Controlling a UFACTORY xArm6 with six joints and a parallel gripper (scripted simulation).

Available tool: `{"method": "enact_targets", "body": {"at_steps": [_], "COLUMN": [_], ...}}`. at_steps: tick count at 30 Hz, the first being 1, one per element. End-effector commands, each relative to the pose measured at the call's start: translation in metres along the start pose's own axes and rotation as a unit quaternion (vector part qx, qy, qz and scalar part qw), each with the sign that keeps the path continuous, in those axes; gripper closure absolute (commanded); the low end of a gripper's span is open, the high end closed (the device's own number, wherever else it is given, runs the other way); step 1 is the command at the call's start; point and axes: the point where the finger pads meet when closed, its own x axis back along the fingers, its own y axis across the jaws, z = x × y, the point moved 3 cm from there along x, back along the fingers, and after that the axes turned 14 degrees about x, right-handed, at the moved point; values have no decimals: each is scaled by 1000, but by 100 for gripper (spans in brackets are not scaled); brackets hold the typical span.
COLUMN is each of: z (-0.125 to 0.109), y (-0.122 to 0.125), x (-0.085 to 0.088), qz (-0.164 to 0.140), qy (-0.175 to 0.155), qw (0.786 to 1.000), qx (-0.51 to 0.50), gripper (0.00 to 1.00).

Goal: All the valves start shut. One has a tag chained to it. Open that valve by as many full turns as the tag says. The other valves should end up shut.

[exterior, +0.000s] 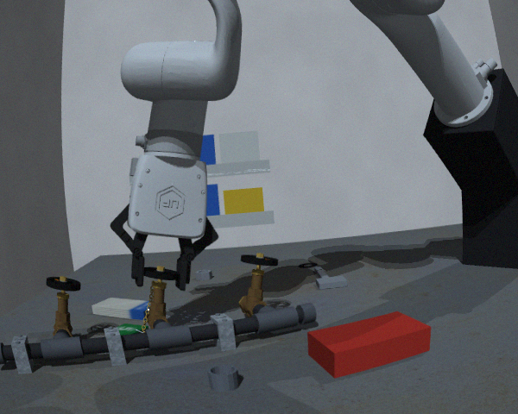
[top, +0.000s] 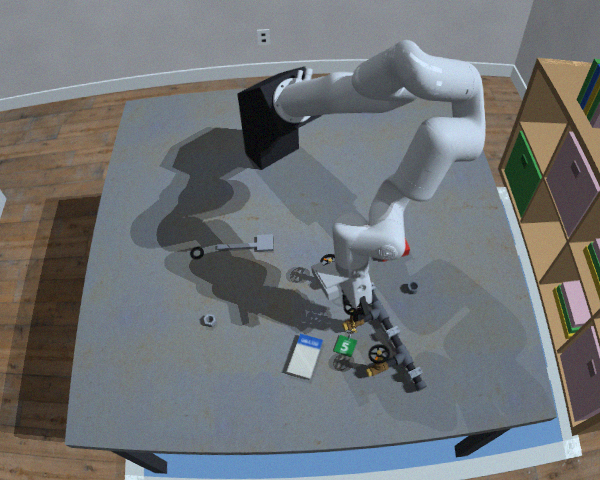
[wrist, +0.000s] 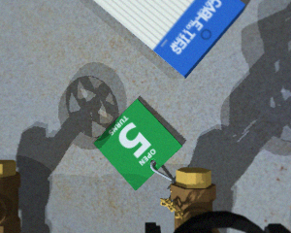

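Note:
A grey pipe (exterior: 152, 338) on the table carries three brass valves with black handwheels. The middle valve (exterior: 157, 303) has a chain to a green tag (wrist: 137, 143) that reads "OPEN 5 TURNS"; the tag also shows in the top view (top: 344, 345). My gripper (exterior: 160, 272) is straight above this valve and is shut on its handwheel (exterior: 160, 272), one finger on each side of the rim. The left valve (exterior: 63, 307) and the right valve (exterior: 255, 285) stand apart from the fingers. In the wrist view the brass stem (wrist: 193, 194) and a bit of the wheel rim show.
A blue and white box of cable ties (top: 303, 355) lies beside the tag. A red block (exterior: 369, 341) and a small grey cup (exterior: 224, 378) lie in front of the pipe. A nut (top: 206, 318), a black ring (top: 196, 248) and a grey tool (top: 248, 243) lie farther off. A shelf (top: 569, 227) stands at the right.

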Motion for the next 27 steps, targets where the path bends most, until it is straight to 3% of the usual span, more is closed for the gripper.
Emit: {"method": "enact_targets", "body": {"at_steps": [1, 7, 17, 19, 20, 23, 27], "z": [0, 0, 0, 0, 0, 0, 0], "y": [0, 0, -1, -1, -1, -1, -1], "x": [0, 0, 0, 0, 0, 0, 0], "qz": [5, 5, -2, -2, 0, -4, -7], "qy": [5, 5, 1, 1, 3, -1, -6], "qw": [997, 979, 896, 896, 862, 831, 772], "qx": [77, 203, 445, 445, 507, 557, 635], "gripper": [100, 100, 100, 100, 100, 100, 100]}}
